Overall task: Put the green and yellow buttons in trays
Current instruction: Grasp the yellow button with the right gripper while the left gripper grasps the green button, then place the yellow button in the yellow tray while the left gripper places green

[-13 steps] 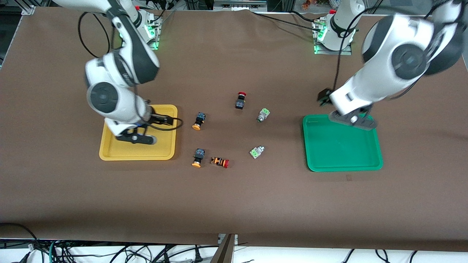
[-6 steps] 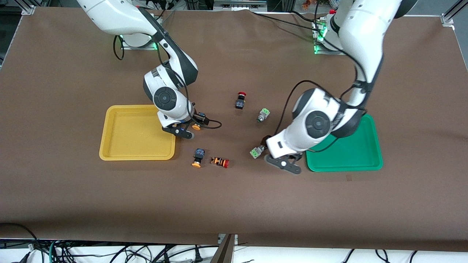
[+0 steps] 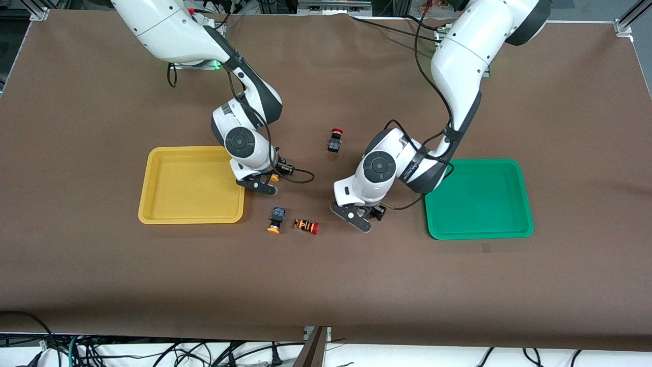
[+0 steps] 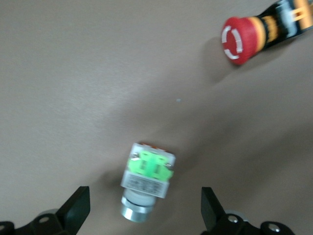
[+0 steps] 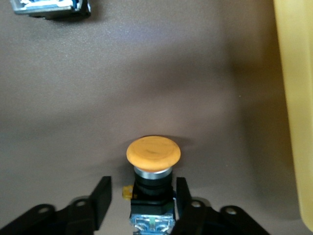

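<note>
- The right gripper (image 5: 141, 205) sits low over a yellow-capped button (image 5: 153, 161) lying just off the yellow tray's (image 3: 153, 216) rim, toward the bench's middle. Its fingers (image 5: 100, 198) straddle the black body, spread and not yet touching it.
- The left gripper (image 4: 142, 215) hangs over a green-backed button (image 4: 146, 178) between the bench's middle and the green tray (image 3: 527, 224), fingers wide apart, nothing held.
- A second yellow-capped button (image 3: 275, 219) lies nearer the front edge, beside the striped red-capped switch (image 3: 306, 226). The other green one is hidden under the left arm; both trays look empty.
- Risk, right side: the round cap overhangs the body, so a closing finger may catch it and roll the button away.
- Risk, left side: the green button lies slightly askew to the fingers, so they could pinch a corner and twist it loose.
- The red-capped black switch (image 3: 334, 140), toward the back edge, is a wrong target.
</note>
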Motion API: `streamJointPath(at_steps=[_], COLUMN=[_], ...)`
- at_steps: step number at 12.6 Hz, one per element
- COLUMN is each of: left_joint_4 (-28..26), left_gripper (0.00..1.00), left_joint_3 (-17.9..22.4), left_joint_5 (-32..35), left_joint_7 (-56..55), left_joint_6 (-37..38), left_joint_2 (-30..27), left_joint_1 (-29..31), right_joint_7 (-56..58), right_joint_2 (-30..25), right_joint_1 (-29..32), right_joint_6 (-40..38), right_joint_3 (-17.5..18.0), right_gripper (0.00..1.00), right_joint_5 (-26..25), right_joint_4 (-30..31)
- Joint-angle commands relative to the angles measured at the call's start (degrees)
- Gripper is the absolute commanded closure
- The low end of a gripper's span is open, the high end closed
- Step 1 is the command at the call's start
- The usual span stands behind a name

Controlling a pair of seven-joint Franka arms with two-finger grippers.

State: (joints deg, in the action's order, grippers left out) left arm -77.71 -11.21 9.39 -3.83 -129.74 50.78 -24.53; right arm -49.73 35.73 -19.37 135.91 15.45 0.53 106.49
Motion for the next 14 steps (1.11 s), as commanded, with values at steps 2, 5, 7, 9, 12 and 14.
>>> streamJointPath(at_steps=[2,5,7,9,12,14], left_joint_4=[1.6,1.43,1.51,1.34,1.42,1.34], left_gripper=[0.0,0.78,1.0,1.0,1.0,1.0], left_joint_3=[0.22,0.22,0.22,0.14,-0.04,-0.04], left_joint_5=[3.44,3.71,3.36,3.1,3.0,3.53], left_joint_7=[1.01,0.31,-0.04,-0.04,0.92,4.15], left_joint_6=[-4.38,-4.47,-4.21,-1.5,13.84,24.66], left_joint_2=[2.92,3.1,2.49,0.04,-6.55,-8.32], left_joint_1=[-0.34,-1.13,-1.05,0.18,5.79,11.23], right_joint_7=[4.6,25.4,39.91,45.93,46.21,45.26], right_joint_2=[-6.18,-9.45,-9.45,-8.32,-7.61,-7.87], right_joint_1=[2.73,8.28,8.9,9.96,10.05,9.96], right_joint_6=[-8.94,-19.96,-21.12,-19.72,-15.24,-15.93], right_joint_3=[0.02,-4.35,-12.16,-16.14,-18.43,-18.44], right_gripper=[1.0,1.0,1.0,1.0,0.85,0.0], right_joint_5=[0.0,0.18,0.26,0.27,0.44,0.53], right_joint_4=[-1.45,-2.87,-1.82,0.28,4.85,3.38])
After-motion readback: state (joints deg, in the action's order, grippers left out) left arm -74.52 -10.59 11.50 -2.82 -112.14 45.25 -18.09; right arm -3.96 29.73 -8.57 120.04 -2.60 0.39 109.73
